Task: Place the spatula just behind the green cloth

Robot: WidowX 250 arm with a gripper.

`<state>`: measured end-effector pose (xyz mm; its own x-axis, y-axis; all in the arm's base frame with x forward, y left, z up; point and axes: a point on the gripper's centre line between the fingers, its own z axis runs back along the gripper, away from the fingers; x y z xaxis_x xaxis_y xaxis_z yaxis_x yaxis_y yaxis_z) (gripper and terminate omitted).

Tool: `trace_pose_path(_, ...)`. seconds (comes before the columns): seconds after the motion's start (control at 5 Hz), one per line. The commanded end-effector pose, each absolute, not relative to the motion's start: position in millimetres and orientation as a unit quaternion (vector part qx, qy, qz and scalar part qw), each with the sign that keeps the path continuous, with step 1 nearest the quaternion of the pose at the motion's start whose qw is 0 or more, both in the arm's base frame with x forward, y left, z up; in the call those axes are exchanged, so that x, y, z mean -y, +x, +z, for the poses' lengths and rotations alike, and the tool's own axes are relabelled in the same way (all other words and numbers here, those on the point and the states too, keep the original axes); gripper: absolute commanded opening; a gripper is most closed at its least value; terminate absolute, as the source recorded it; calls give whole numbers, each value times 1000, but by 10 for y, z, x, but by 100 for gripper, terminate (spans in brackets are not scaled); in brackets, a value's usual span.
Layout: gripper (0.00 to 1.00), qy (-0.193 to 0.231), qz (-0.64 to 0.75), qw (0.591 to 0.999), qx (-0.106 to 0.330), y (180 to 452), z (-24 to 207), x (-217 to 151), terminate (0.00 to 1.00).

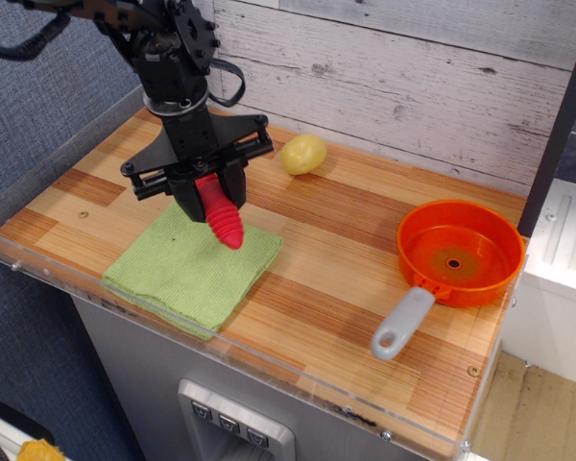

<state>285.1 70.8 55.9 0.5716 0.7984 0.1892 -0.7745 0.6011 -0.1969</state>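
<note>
spatula point(221, 213) head hidden inside the pincer point(203, 190) — only red handle shows, arm cut off at top edge

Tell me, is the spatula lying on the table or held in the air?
Held in the air. The gripper is shut on the spatula, whose red handle hangs tilted above the green cloth.

end effector point(204, 191) gripping spatula point(221, 217), above green cloth point(190, 266)
</note>
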Motion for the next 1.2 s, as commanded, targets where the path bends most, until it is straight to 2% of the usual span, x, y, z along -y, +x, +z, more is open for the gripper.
trace_pose_path(0.0, 0, -32, 601, 785, 147, 3190, 633, -827, 0)
trace_pose_path(0.4, 0, -41, 657, 741, 131, 3381, 445, -1023, 0)
trace_pose_path(1.0, 0, -28, 671, 730, 126, 3444, 273, -1128, 0)
